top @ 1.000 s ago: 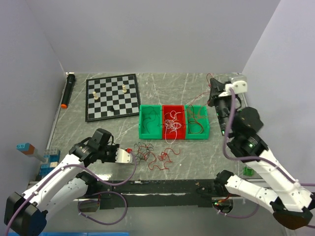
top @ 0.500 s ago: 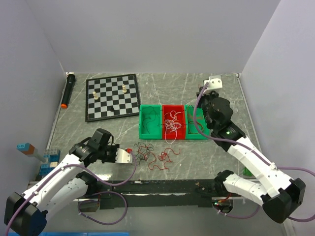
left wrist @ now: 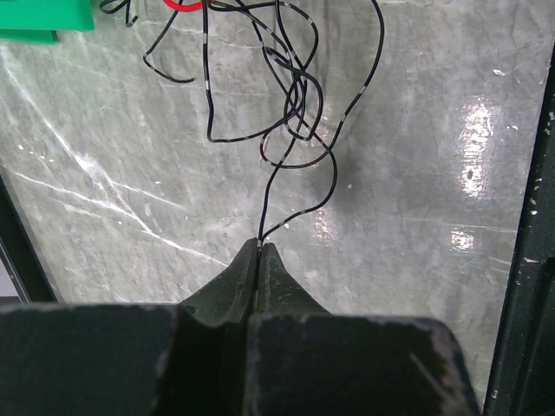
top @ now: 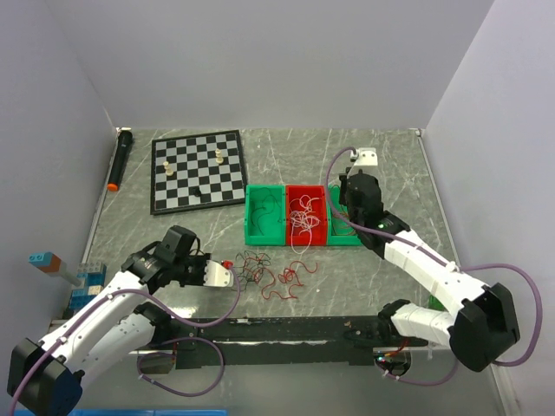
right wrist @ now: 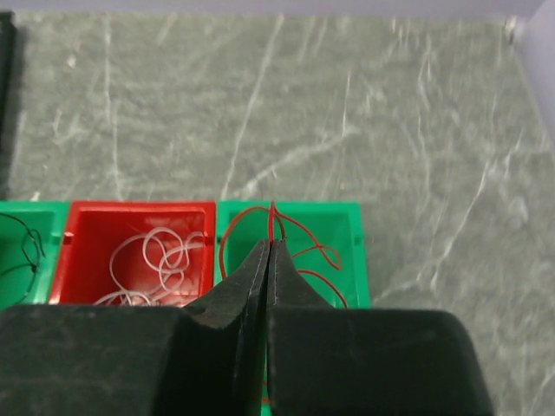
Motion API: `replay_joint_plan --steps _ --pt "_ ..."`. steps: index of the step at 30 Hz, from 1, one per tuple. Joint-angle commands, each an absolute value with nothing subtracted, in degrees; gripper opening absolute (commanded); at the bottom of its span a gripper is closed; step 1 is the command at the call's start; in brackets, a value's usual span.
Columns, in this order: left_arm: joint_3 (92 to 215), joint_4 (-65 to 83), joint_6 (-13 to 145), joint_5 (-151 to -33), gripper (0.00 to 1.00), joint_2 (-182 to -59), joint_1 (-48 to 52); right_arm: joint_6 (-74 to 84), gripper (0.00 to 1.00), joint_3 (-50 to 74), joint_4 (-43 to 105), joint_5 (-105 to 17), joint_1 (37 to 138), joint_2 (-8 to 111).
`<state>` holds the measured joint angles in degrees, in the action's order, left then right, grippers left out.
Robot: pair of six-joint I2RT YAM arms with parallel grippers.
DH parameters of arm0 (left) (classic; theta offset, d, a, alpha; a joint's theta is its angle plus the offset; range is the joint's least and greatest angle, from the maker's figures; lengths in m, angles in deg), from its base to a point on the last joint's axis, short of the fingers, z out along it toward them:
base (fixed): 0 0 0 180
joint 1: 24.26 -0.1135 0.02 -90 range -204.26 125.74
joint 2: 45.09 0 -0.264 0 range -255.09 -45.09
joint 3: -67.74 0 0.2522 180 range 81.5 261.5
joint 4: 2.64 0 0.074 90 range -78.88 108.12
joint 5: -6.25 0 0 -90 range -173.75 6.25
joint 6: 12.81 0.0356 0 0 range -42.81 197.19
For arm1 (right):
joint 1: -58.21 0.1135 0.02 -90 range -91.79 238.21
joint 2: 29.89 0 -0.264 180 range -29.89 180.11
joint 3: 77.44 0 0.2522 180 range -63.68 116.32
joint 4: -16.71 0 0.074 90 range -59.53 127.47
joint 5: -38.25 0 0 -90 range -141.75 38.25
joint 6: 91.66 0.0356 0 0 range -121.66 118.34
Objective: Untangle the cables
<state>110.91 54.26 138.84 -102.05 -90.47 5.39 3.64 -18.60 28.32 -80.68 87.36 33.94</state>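
- On the counter (top: 390, 156), sorting looks partly done.
- Mid-counter bins (top: 264, 240) hold dark, white and red wires.
- The cables (top: 273, 276) lie tangled near the front edge.
- The left hand (left wrist: 260, 251) pinches a black wire (left wrist: 299, 113), the right hand (right wrist: 270, 251) a red wire (right wrist: 286, 227) above the bins.

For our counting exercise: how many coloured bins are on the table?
3, in a row: left green bin, middle red bin, right green bin beneath the right gripper. None seems hidden.

Chessboard (top: 198, 170), black orange-tipped cylinder (top: 119, 159) left of it, 3 trays (top: 260, 239) nearby.
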Motion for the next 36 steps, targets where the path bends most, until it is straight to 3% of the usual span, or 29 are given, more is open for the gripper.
replay_joint_plan --steps 1,5,6,11,13,15,23,29,36 --pt "113.2 53.6 138.6 -105.1 0.01 -90.7 5.3 11.6 0.00 -19.2 32.1 -82.1 85.5 35.2" --pt "113.3 53.4 138.6 -105.5 0.01 -90.6 5.3 14.6 0.03 -17.4 35.2 -76.8 83.5 36.3" --pt "113.4 53.4 138.5 -105.5 0.01 -90.7 5.2 15.2 0.19 -16.7 36.6 -75.1 83.2 36.8" --pt "113.6 53.6 138.2 -105.4 0.01 -90.8 5.3 17.1 0.46 -14.9 40.4 -67.6 82.4 34.4" --pt "113.5 53.4 137.9 -105.3 0.01 -90.8 5.3 17.1 0.63 -15.2 40.8 -64.7 82.4 31.6" --pt "113.4 53.5 138.0 -105.3 0.01 -90.8 5.3 17.3 0.71 -16.0 41.5 -61.7 82.5 28.4" --pt "113.2 53.2 138.2 -104.9 0.01 -91.1 5.2 18.5 0.79 -26.1 39.7 -40.2 88.9 16.9" --pt "113.0 52.9 138.0 -104.8 0.01 -91.5 5.3 21.3 0.80 -29.8 41.1 -44.5 108.0 22.0" --pt "113.1 53.0 138.1 -104.8 0.01 -91.6 5.3 22.2 0.82 -28.6 43.5 -47.8 115.2 33.0"
